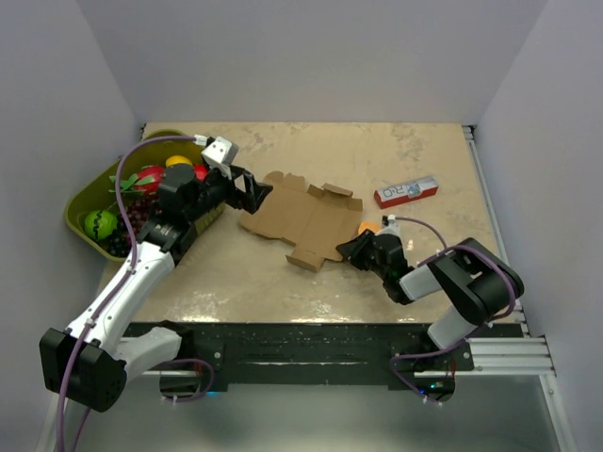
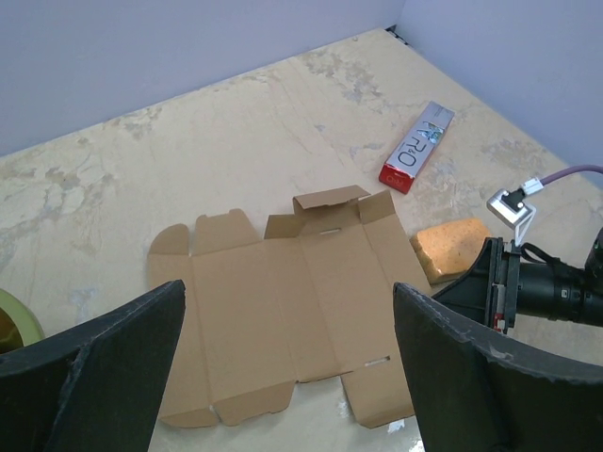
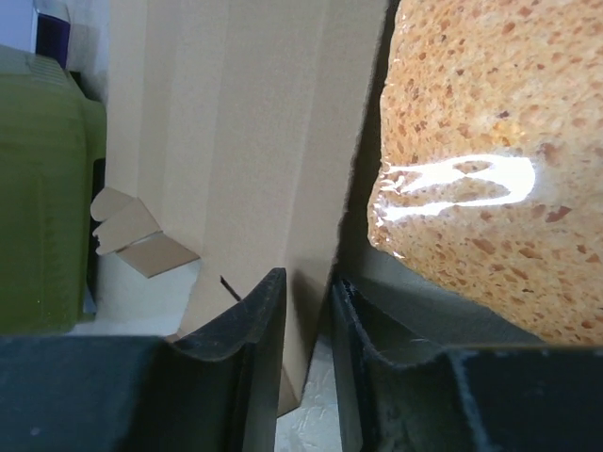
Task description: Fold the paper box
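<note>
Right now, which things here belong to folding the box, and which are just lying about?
For the job:
- the flat brown paper box

Just lying about:
- orange sponge
- red-and-white carton
- green basket of toy fruit

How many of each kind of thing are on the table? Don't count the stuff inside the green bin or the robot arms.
Flat brown paper box: 1
Orange sponge: 1
Red-and-white carton: 1
Green bin: 1
Total: 4
</note>
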